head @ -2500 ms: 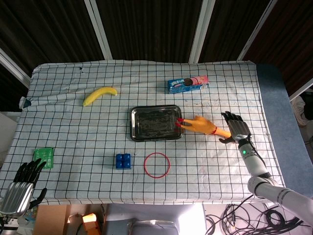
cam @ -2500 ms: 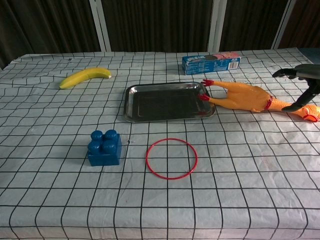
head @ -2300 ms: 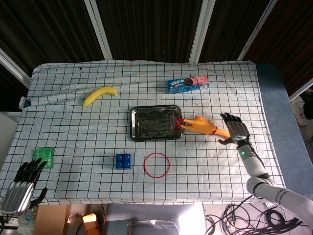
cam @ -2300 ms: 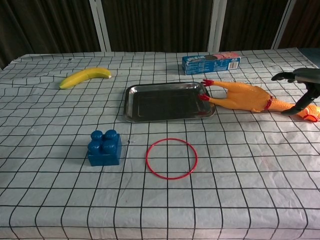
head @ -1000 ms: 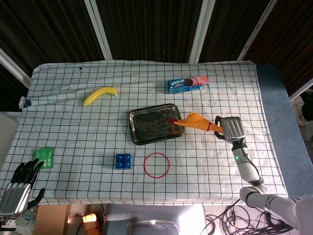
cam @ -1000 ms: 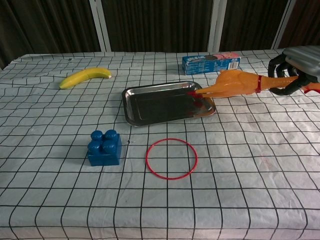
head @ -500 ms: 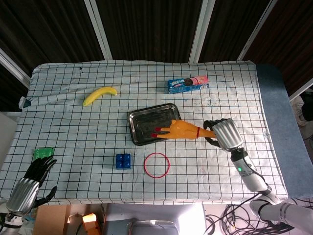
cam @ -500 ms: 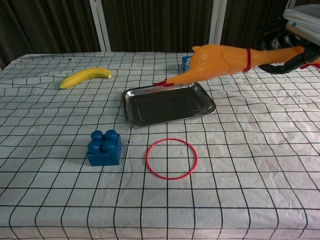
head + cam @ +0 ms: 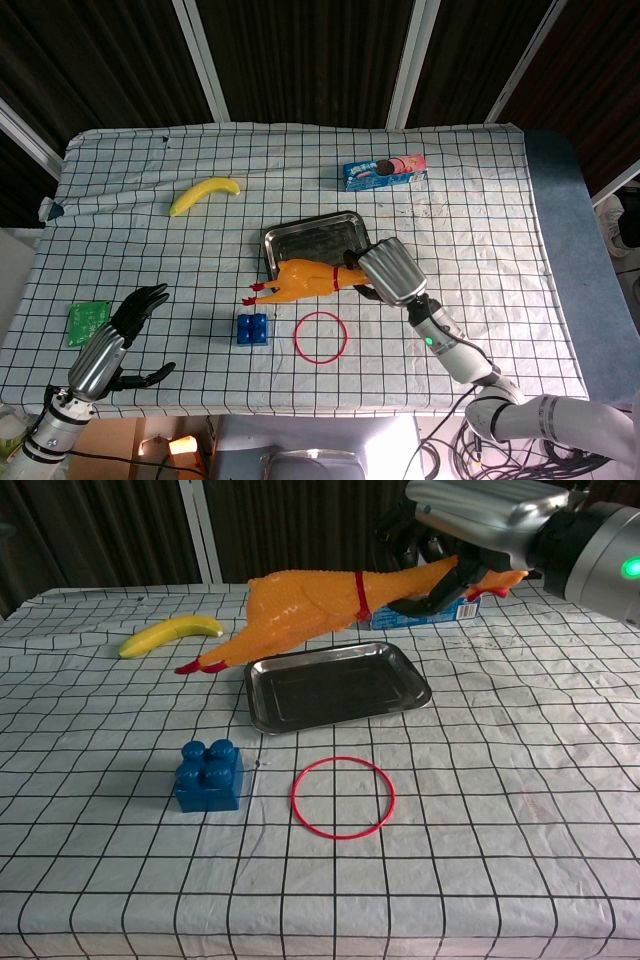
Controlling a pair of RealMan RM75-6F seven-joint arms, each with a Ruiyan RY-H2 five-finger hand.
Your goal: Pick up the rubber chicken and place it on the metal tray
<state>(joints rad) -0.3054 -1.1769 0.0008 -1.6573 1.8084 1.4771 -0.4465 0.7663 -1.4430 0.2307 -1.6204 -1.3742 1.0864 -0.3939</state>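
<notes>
My right hand (image 9: pixel 388 273) (image 9: pixel 470 525) grips the orange rubber chicken (image 9: pixel 302 279) (image 9: pixel 305 610) by its neck and holds it in the air. The chicken hangs lengthwise above the metal tray (image 9: pixel 300 241) (image 9: pixel 335 685), its red feet pointing left past the tray's left edge. The tray lies flat on the checked cloth with nothing in it. My left hand (image 9: pixel 112 340) hovers open over the front left corner of the table, fingers spread; only the head view shows it.
A banana (image 9: pixel 204 194) (image 9: pixel 172 634) lies at the back left. A blue biscuit box (image 9: pixel 384 172) sits behind the tray. A blue block (image 9: pixel 252 328) (image 9: pixel 209 773) and a red ring (image 9: pixel 321 337) (image 9: pixel 343 796) lie in front of the tray. A green card (image 9: pixel 87 321) rests by the left edge.
My right hand closed on the chicken's neck, lifted it off the cloth and carried it left over the tray. The tray got nudged askew. My left hand rose over the table's front left corner.
</notes>
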